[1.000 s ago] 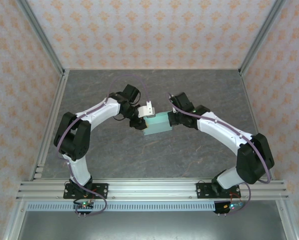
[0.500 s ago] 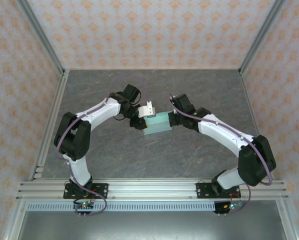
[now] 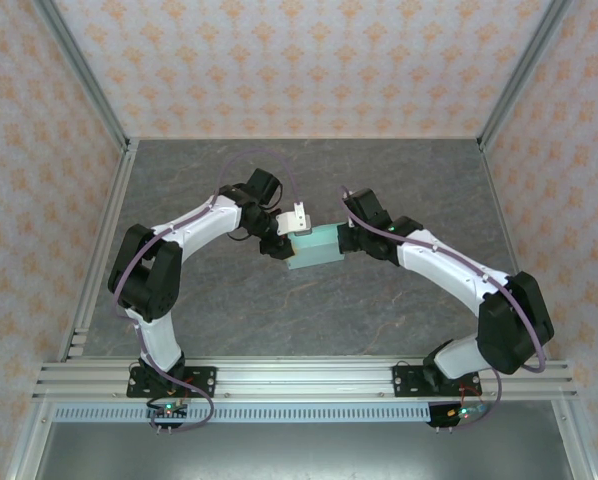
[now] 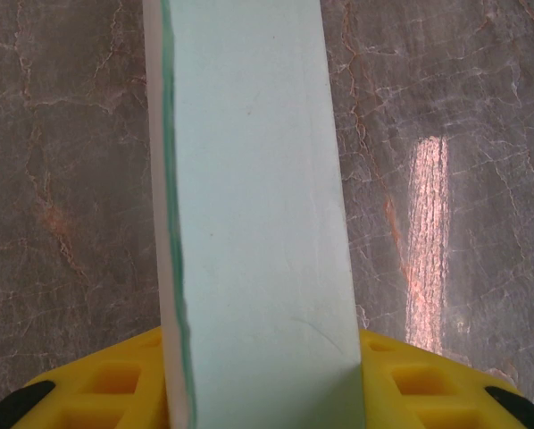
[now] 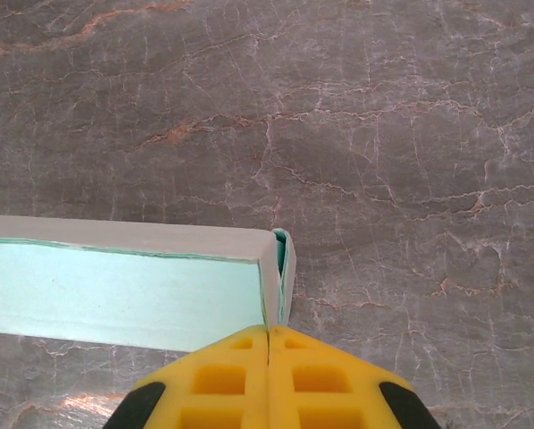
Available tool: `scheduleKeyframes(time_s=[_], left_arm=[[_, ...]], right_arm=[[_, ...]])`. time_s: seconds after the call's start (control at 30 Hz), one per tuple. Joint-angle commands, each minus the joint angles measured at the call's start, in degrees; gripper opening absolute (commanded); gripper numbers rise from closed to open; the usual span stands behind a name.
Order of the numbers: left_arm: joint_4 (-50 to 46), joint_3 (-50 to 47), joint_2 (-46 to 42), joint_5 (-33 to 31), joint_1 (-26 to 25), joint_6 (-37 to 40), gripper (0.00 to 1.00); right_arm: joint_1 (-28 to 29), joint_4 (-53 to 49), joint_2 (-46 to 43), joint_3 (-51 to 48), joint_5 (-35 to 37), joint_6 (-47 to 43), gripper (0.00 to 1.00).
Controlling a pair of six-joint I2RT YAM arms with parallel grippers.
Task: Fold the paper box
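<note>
Both arms bow inward; left gripper (image 3: pixel 283 245) clamps the paper box (image 3: pixel 314 247) at 9 o'clock, right gripper (image 3: pixel 344 240) pinches its 3 o'clock end.

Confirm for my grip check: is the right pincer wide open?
No, the right pincer is closed to a thin seam, pinching the end wall of the box.

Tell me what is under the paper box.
Grey marbled table shows beside and beyond the paper box, so it lies beneath. The patch directly below is covered; contact or gap cannot be told.
</note>
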Motion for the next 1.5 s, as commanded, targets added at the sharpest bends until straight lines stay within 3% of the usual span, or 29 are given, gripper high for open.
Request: scheduleKeyframes(time_s=[0.0,0.5,1.47], left_arm=[[-1.0,1.2,1.1,-4.2,0.0,-1.7,0.26],[-0.9,1.3,1.2,-4.6,0.0,-1.7,0.25],[-1.2,1.4,1.3,-5.5,0.0,-2.0,0.25]], right_arm=[[0.6,-1.4,-1.3,0.9,-0.3,1.6,0.0],[0.9,-0.8,-0.9,1.5,-1.9,3.5,0.0],[0.8,-3.7,-0.8,-1.2,5.2,-0.6,0.0]])
